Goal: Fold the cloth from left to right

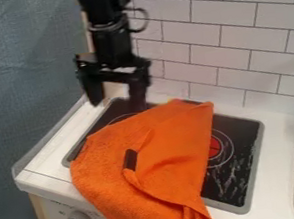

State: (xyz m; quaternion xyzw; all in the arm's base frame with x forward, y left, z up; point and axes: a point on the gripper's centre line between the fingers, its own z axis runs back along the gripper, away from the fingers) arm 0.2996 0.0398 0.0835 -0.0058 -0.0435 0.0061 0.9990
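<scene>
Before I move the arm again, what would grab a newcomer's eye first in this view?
The bright orange cloth, rumpled across the black stovetop and drooping over the counter's front edge. Next comes the black gripper, hanging fingers apart near the cloth's upper left side against the white tiled wall. A small dark strip also stands out mid-cloth, though I can't tell what it is.

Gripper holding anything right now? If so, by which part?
Nothing held. The gripper is open, its fingers apart with no fabric between them; the orange cloth lies draped over the stovetop.
</scene>
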